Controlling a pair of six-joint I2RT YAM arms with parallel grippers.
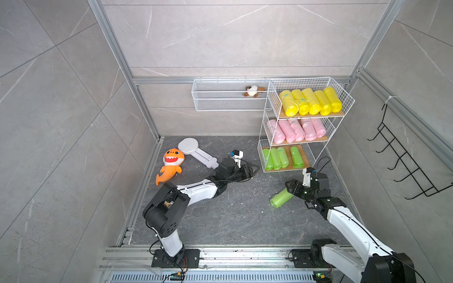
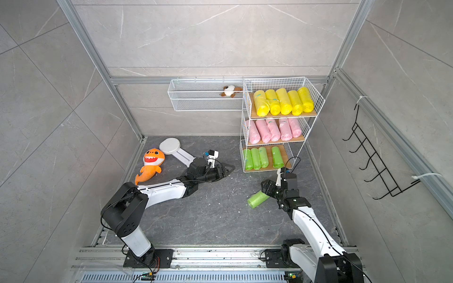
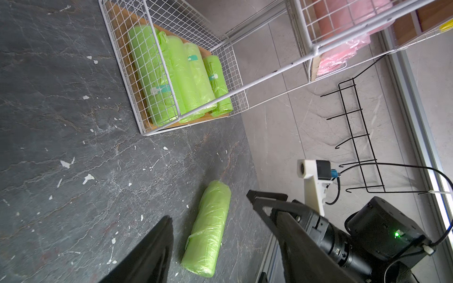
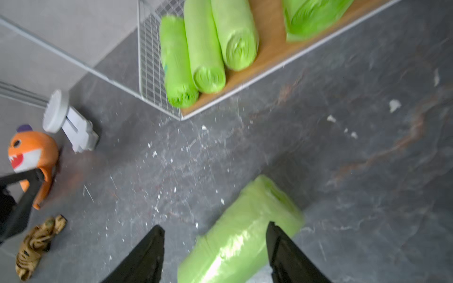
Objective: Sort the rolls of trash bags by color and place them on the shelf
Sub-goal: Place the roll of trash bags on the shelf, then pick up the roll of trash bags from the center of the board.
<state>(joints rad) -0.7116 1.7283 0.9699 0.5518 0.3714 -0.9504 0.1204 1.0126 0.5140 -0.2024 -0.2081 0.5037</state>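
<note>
Five yellow rolls (image 1: 310,101) top the shelf (image 1: 343,95), five pink rolls (image 1: 296,129) sit below, four green rolls (image 1: 279,158) lowest. One loose green roll (image 1: 280,199) lies on the floor (image 1: 232,215); my right hand (image 4: 215,225) is spread around its end, my left hand (image 1: 256,169) spread and empty.

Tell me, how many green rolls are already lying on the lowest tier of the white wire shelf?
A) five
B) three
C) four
C: four green rolls lie on the bottom board of the shelf, three packed together and one apart, while a fifth green roll lies loose in front of it.
</note>
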